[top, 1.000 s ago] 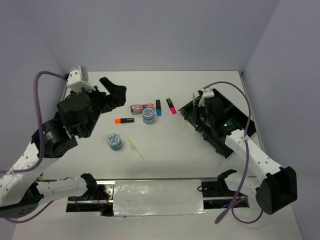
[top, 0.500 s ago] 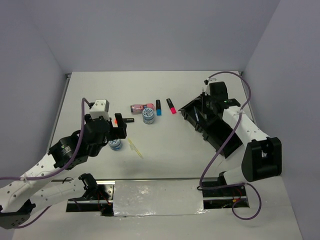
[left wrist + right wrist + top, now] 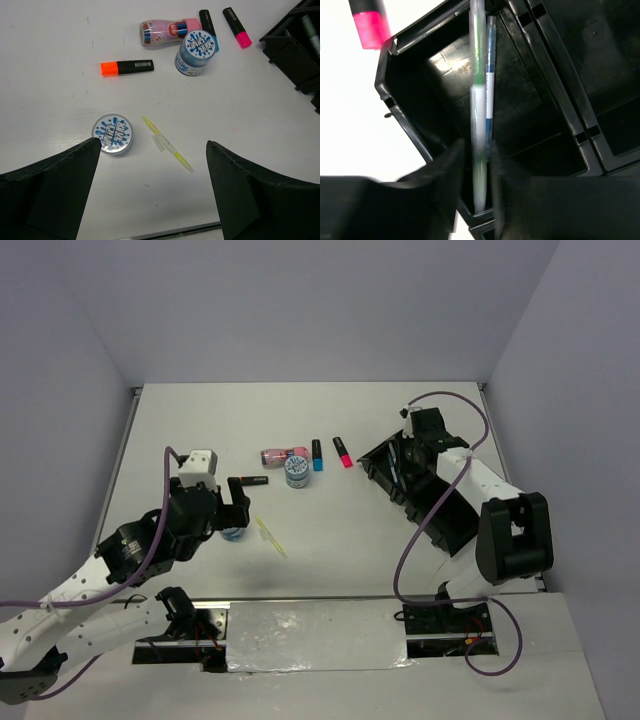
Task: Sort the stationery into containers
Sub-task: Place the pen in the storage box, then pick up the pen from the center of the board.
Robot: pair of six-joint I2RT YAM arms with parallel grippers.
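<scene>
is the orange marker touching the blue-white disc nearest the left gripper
Apart. The left wrist view shows a strip of bare white table between the orange marker and the disc.

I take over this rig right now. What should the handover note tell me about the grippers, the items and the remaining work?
Left gripper: open, empty, above the table near one blue-white disc.
Right gripper: over the organiser tray, with a white-green pen between its fingers. I cannot tell whether it grips the pen.
Done: a blue pen lies in that tray compartment.
Left on the table: that disc, second disc, orange marker, blue marker, pink marker, pink tube, thin yellow pen.
</scene>
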